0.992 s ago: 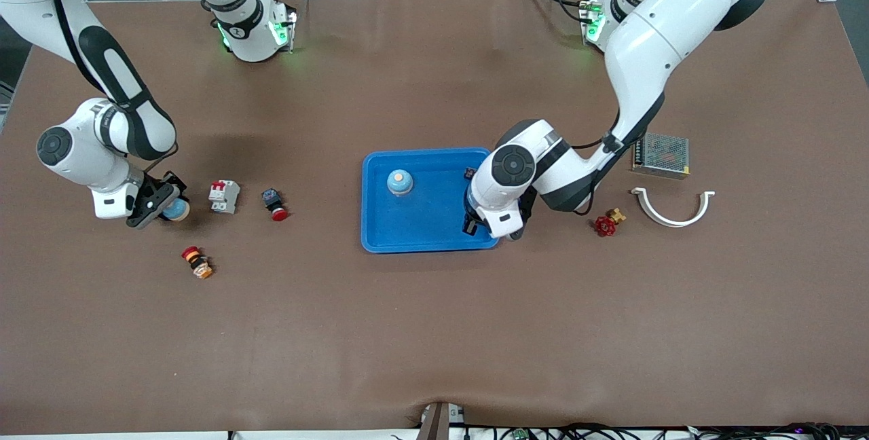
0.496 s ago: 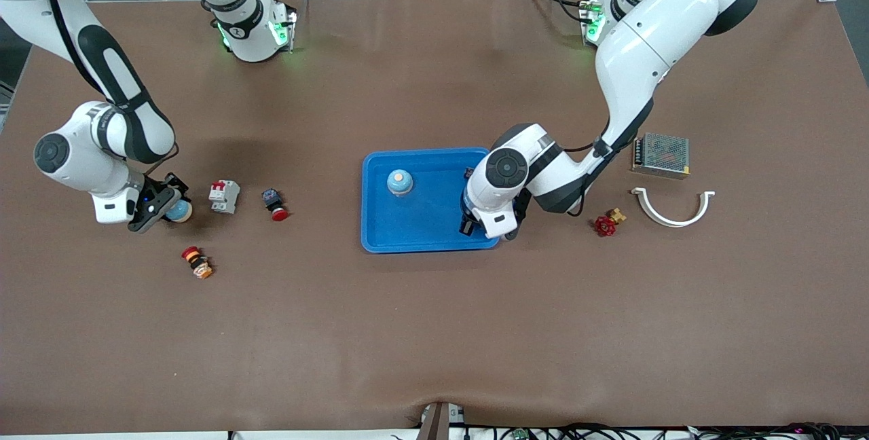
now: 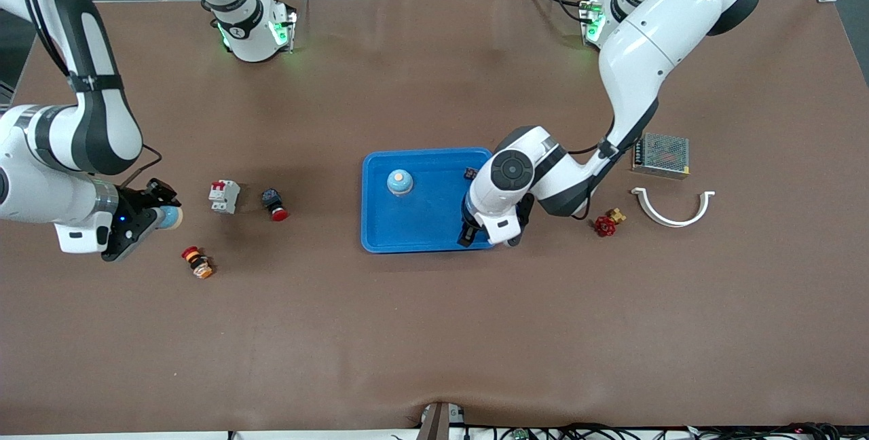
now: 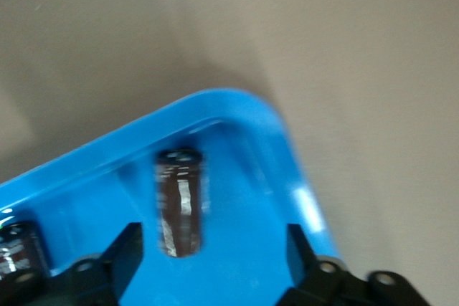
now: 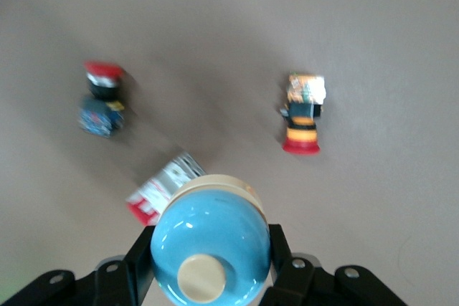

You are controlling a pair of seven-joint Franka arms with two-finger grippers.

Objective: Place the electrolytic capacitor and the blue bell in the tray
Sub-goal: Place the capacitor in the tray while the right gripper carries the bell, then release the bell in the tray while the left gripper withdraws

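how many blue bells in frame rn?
2. One blue bell sits in the tray. The other bell is clamped in the right gripper, over the table at the right arm's end.

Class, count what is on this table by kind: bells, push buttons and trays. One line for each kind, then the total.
Bells: 2 (resting bell in the tray; held bell in the right gripper)
Push buttons: 2 (red-capped button; striped button)
Trays: 1
Total: 5
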